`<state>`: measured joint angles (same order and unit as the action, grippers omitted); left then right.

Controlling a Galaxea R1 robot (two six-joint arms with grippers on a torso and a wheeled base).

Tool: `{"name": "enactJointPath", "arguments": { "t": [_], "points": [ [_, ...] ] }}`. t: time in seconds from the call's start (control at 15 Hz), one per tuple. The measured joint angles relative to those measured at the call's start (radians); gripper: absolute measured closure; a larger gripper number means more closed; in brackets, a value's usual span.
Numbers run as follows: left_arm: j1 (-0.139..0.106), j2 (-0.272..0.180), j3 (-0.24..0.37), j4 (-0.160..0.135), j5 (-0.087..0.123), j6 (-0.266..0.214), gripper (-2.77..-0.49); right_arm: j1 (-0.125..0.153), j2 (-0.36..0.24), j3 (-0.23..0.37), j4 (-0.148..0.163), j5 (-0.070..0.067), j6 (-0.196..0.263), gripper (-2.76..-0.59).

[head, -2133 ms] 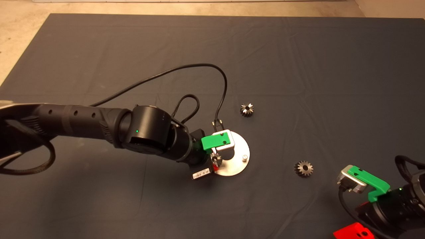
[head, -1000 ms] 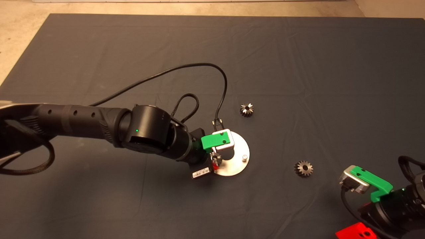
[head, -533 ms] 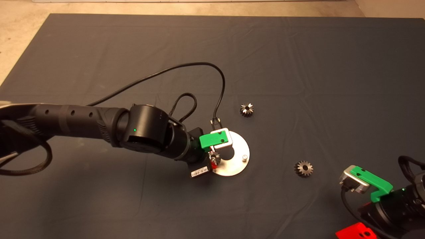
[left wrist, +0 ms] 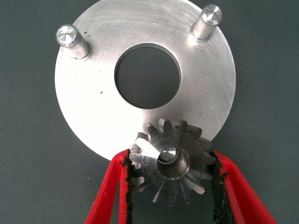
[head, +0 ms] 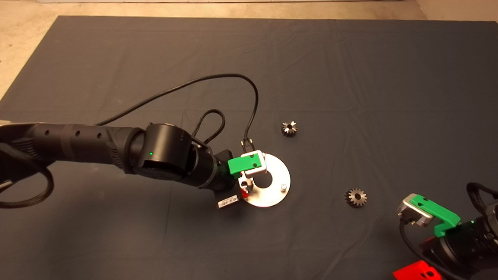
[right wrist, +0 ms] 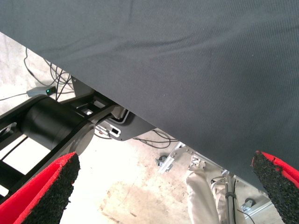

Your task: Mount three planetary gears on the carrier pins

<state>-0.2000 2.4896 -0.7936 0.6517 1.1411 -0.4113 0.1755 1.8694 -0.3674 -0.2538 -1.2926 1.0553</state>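
Left gripper [left wrist: 170,186] sits at the near-left edge of the round plate [left wrist: 93,107], its red fingers [left wrist: 108,191] set narrow on either side of one gear [left wrist: 170,163]. The pads look to be touching the teeth; not fully sure on the one side. Through the gear's centre hole a pin top [left wrist: 168,156] shows, so this gear appears threaded onto its pin at the plate's rim.

Two other pins [left wrist: 72,42] and [left wrist: 205,22] stand bare on the far side of the plate's big centre hole.

Two gears lie loose on the mat [head: 350,77]: one [head: 289,128] just beyond the plate, another [head: 355,197] to the plate's right, both well apart from it.

Right gripper [right wrist: 163,196] is parked off the mat's lower right corner, fingers spread wide, nothing between them.

Risks, as I judge them:
- Gear may not be fully down; it looks slightly tilted, so it could bind on the pin.
- If the pads cling to the teeth, pulling away could lift the gear off or drag the unfixed plate.
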Motion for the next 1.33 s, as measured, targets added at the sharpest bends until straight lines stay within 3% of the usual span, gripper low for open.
{"name": "enactJointPath", "arguments": {
  "t": [0.53, 1.33],
  "points": [
    [0.000, 0.001, 0.003, 0.001, 0.011, -0.001, -0.83, 0.000, 0.000, 0.000, 0.000, 0.001, 0.000, -2.75],
    [0.000, 0.001, 0.004, 0.000, 0.011, -0.002, -1.29, 0.000, 0.000, 0.000, 0.001, 0.001, -0.001, -2.75]
  ]
}}
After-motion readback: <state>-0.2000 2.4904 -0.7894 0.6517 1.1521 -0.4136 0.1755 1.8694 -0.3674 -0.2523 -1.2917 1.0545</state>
